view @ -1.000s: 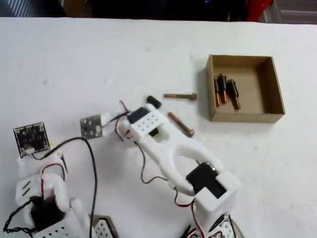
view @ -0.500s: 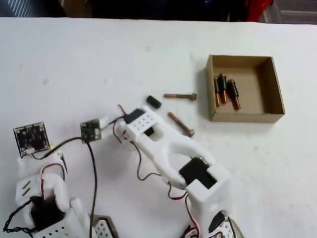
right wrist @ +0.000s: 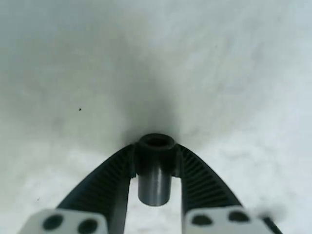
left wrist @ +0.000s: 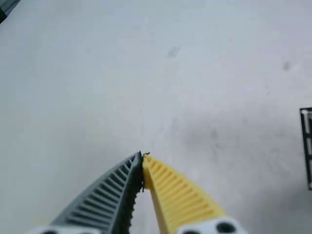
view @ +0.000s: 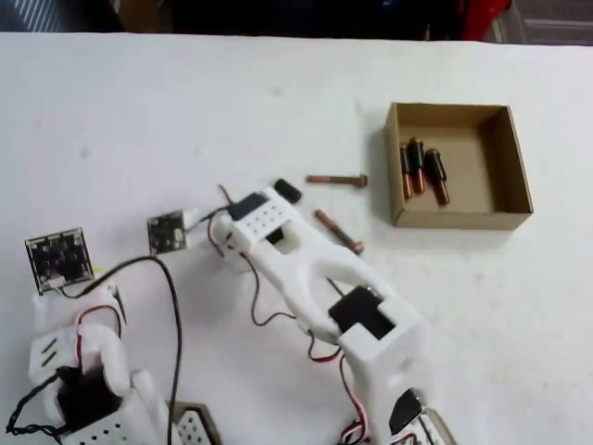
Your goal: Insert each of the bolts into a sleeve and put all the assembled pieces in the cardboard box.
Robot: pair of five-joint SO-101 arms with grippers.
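Note:
My right gripper (right wrist: 156, 147) is shut on a black sleeve (right wrist: 155, 170), held just above the white table. From above, that sleeve (view: 287, 191) is hidden under the right arm's wrist (view: 264, 221); another lies loose near the table's middle. Two copper bolts lie loose close by: one (view: 336, 180) just right of the loose sleeve, the other (view: 337, 233) slanted beside the arm. The cardboard box (view: 505, 158) stands to the right with three assembled pieces (view: 422, 171) inside. My left gripper (left wrist: 142, 157) is shut on nothing over bare table; its arm (view: 79, 371) sits at the front left.
Two small circuit boards (view: 57, 258) (view: 168, 234) with loose wires hang by the arms at the left. The table's far edge runs along the back, with dark clutter behind it.
The right arm's elbow has swung left and toward the back. Its wrist turned slightly. The loose sleeve has stayed in nearly the same spot. The left arm has not moved.

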